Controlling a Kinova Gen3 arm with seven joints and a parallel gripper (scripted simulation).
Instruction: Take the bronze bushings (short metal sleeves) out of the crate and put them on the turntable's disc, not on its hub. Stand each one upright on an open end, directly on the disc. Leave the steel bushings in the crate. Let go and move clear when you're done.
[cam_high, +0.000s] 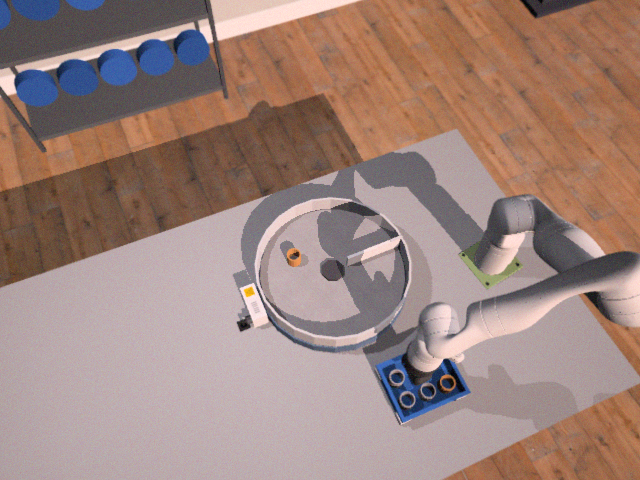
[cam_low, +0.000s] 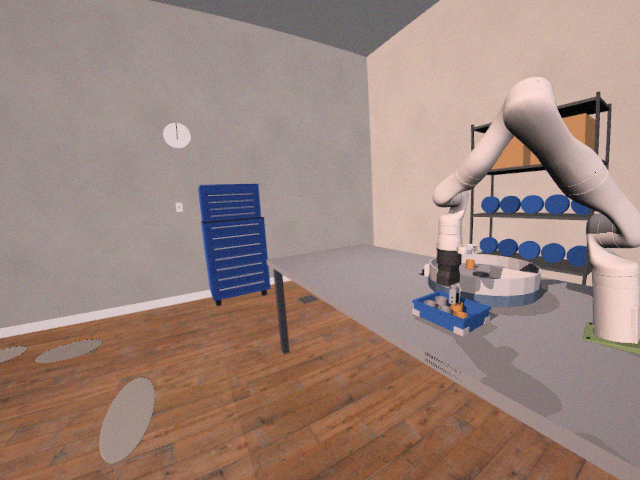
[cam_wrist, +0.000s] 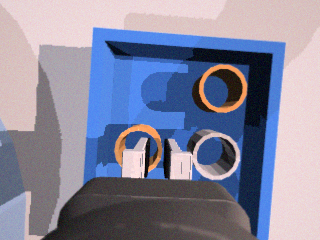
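The gripper (cam_wrist: 157, 157) is hanging over the crate (cam_wrist: 100, 90); its fingers are standing narrowly parted, pinching nothing. One finger is dipping inside a bronze bushing (cam_wrist: 125, 140); the other is sitting outside its wall.

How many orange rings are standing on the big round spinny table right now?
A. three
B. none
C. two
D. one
D. Only one bronze bushing stands on the disc, left of the dark hub; the other orange ones are in the blue crate.
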